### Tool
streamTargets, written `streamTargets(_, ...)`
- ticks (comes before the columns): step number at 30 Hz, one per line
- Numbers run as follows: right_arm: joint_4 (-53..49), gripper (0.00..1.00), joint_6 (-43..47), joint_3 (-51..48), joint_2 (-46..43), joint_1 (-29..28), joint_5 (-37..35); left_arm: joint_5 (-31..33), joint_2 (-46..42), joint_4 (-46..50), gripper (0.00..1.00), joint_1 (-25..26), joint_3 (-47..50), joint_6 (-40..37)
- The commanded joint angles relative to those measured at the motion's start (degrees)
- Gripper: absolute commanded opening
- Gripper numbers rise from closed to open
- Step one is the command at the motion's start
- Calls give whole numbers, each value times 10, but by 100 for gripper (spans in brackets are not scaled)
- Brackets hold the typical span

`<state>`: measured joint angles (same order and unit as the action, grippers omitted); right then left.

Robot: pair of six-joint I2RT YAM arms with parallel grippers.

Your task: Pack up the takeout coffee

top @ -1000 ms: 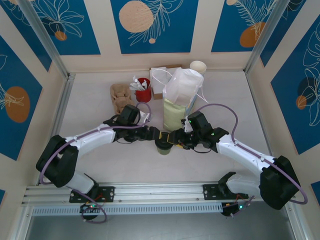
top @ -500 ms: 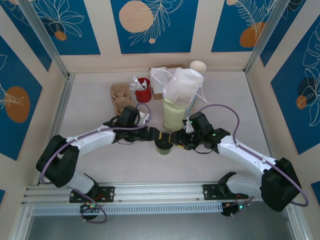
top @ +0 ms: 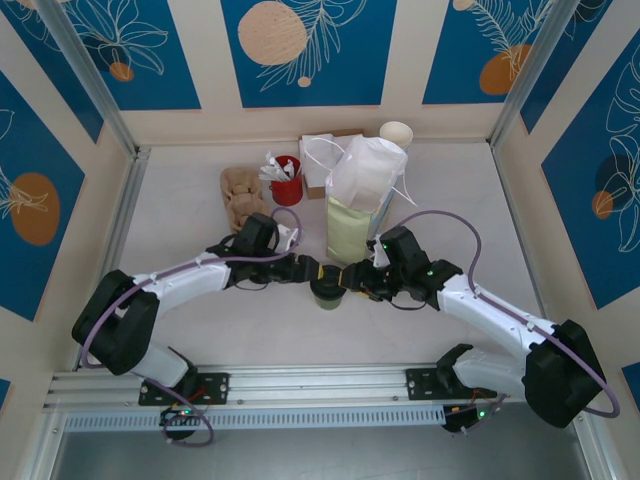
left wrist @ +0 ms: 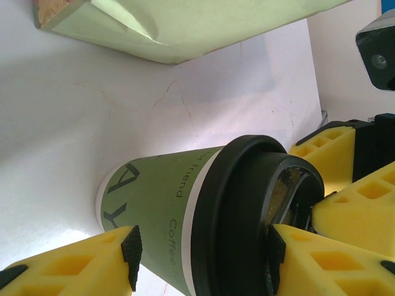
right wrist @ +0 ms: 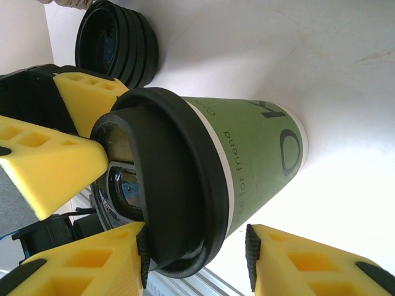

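The takeout coffee (top: 327,292), a green-banded paper cup with a black lid, stands upright on the table between my two grippers. My left gripper (top: 312,270) reaches in from the left. In the left wrist view, one of its pads (left wrist: 276,256) rests on the lid top (left wrist: 247,203) and the other pad (left wrist: 131,256) sits low beside the cup wall (left wrist: 154,203). My right gripper (top: 350,275) comes from the right. One of its pads (right wrist: 144,253) touches the lid (right wrist: 166,179), while the other (right wrist: 250,256) stands off the cup body (right wrist: 259,154). Neither gripper clamps the cup.
A pale green paper bag (top: 350,235) with a white plastic bag (top: 368,170) on top stands just behind the cup. Farther back are a red cup of packets (top: 287,182), a brown cardboard carrier (top: 240,192) and cream cups (top: 396,133). A stack of black lids (right wrist: 117,40) sits near the left gripper.
Hardly anything: both grippers stay at the cup's lid, and the right arm's elbow has drifted slightly to the right.
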<state>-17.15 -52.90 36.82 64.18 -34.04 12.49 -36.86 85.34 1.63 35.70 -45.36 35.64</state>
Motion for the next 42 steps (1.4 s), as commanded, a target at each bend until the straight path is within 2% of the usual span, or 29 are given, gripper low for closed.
streamTargets(1,-20,45,2,-23,-2,6,-10,30,20,58,56,5,38,-6)
streamTargets(14,-11,45,-6,-59,-11,35,-3,31,11,49,55,5,63,-4)
streamTargets(26,-14,43,-4,-55,-13,35,1,28,-1,57,55,5,43,-2)
streamTargets(35,13,41,-5,-88,-5,36,-7,32,4,60,55,5,44,-5)
streamTargets(42,-3,41,1,-69,-12,36,-2,32,-5,62,54,6,38,-3)
